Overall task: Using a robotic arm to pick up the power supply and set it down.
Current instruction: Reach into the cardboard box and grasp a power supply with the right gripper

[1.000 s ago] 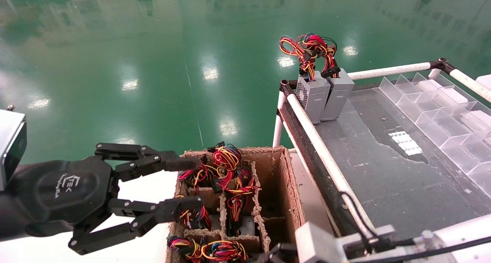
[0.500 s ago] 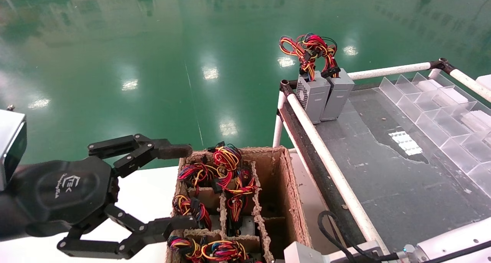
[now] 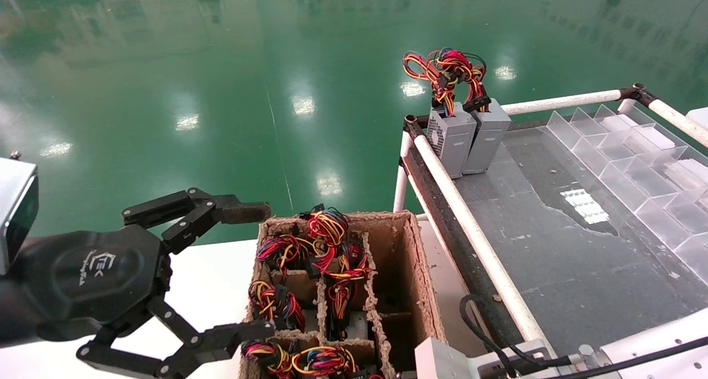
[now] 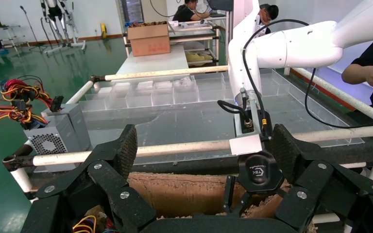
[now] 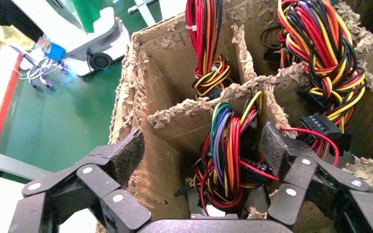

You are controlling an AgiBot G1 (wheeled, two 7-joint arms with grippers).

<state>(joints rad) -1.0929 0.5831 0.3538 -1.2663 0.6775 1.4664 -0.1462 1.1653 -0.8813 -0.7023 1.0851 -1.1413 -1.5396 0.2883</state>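
— Where do we have our grippers?
— Our left gripper (image 3: 251, 268) hangs spread wide beside the cardboard divider box (image 3: 415, 268). Our right gripper (image 5: 201, 150), fingers apart, straddles a wire bundle (image 5: 226, 155) in one compartment.
— And the power supply?
— It sits beneath that bundle. Two more power supplies (image 3: 467, 141) stand on the grey table (image 3: 553, 246).

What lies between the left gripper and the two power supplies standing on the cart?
The head view shows the cardboard box and the cart's white rail between the left gripper and the power supplies.
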